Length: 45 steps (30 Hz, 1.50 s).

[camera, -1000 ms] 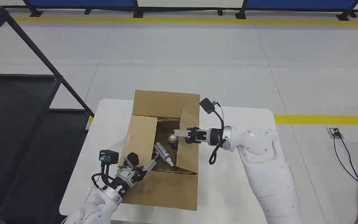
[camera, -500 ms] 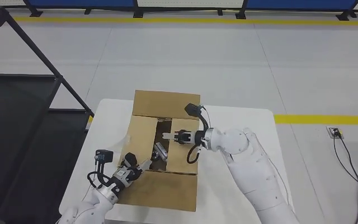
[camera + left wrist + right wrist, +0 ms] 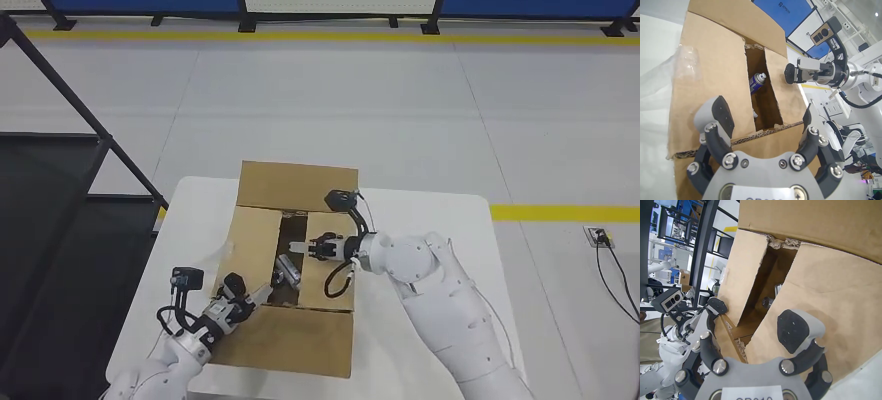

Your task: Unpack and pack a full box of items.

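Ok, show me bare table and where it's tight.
Bare table flanks the cardboard box left and right, the right strip under the right arm. Tight: the slot between flaps, spray can inside, right tool beside it.

A robotics workshop hall: pale floor with a yellow line [image 3: 560,212], blue partition panels [image 3: 140,6], black metal rack [image 3: 50,250]

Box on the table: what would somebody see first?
The big brown cardboard box in the middle of the white table catches the eye, its inner flaps parted to a narrow gap. Down in that gap sits a blue spray can. The right gripper is open above the gap, and the left gripper is open at the box's near edge.
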Tool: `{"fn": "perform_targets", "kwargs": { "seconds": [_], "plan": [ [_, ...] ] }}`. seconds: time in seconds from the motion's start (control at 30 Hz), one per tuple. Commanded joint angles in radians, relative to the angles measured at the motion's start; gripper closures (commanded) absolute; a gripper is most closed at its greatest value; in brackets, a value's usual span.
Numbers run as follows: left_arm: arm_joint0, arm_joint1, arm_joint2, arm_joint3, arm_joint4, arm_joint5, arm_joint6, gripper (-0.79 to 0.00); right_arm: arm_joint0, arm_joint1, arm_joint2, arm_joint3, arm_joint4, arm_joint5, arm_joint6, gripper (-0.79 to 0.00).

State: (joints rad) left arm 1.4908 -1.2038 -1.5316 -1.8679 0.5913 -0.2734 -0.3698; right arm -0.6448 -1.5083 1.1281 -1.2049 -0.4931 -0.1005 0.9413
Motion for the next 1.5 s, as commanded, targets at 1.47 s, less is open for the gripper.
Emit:
{"fn": "perform_targets", "kwargs": {
  "seconds": [1.47],
  "plan": [
    [0.131, 0.116, -0.28, 0.045, -0.697, -0.389, -0.654, -0.785, 0.155, 0.022, 0.118, 0.295, 0.074, 0.039, -0.402, -0.785]
  ]
}}
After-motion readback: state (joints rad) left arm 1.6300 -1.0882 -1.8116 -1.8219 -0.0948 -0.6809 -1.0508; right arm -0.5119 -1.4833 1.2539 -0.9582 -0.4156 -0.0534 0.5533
